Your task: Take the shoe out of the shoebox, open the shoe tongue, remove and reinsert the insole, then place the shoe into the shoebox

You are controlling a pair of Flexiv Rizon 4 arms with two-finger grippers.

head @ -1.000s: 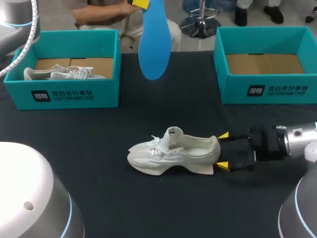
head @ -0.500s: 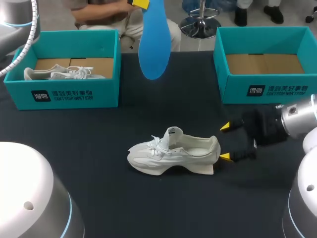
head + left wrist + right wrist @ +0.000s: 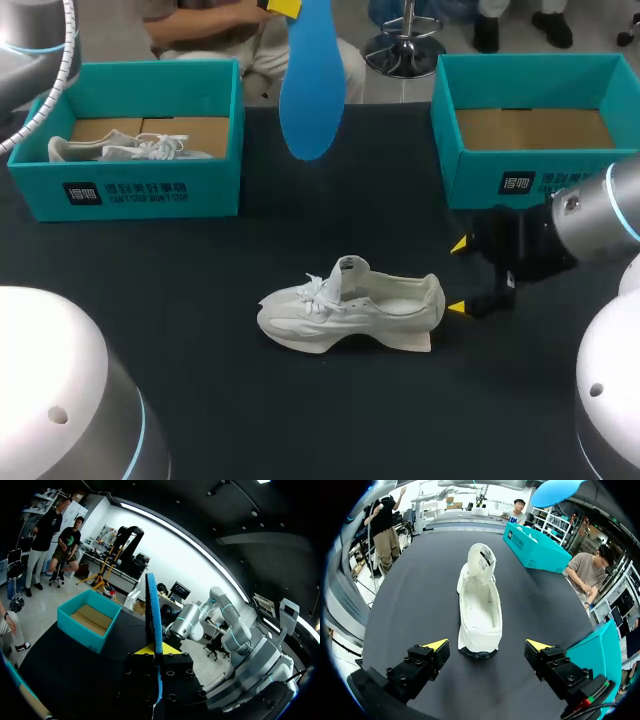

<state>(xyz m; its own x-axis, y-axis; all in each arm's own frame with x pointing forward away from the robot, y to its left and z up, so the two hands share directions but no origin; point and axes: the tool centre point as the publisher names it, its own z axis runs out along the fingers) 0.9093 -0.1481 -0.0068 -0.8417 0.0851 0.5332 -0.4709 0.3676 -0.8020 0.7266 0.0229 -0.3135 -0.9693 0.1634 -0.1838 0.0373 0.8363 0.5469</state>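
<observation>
A white shoe [image 3: 350, 312] stands on its sole mid-table on the black cloth, toe to the left and tongue raised. High above the table's far side my left gripper [image 3: 288, 8] is shut on one end of the blue insole [image 3: 311, 85], which sticks out nearly level. The left wrist view shows that insole [image 3: 153, 611] edge-on between the closed yellow tips of the left gripper [image 3: 156, 650]. My right gripper [image 3: 458, 276] stands open just behind the heel without touching it. In the right wrist view the shoe [image 3: 480, 600] lies ahead of the wide-open right gripper [image 3: 487, 645].
A teal shoebox [image 3: 130, 190] at the back left holds another white shoe [image 3: 120, 148]. A second teal shoebox [image 3: 540, 180] at the back right shows only its cardboard floor and stands close behind my right arm. Bare black cloth surrounds the shoe.
My right gripper has risen and tilted, still open. The shoe, the insole and my left arm have stayed put.
</observation>
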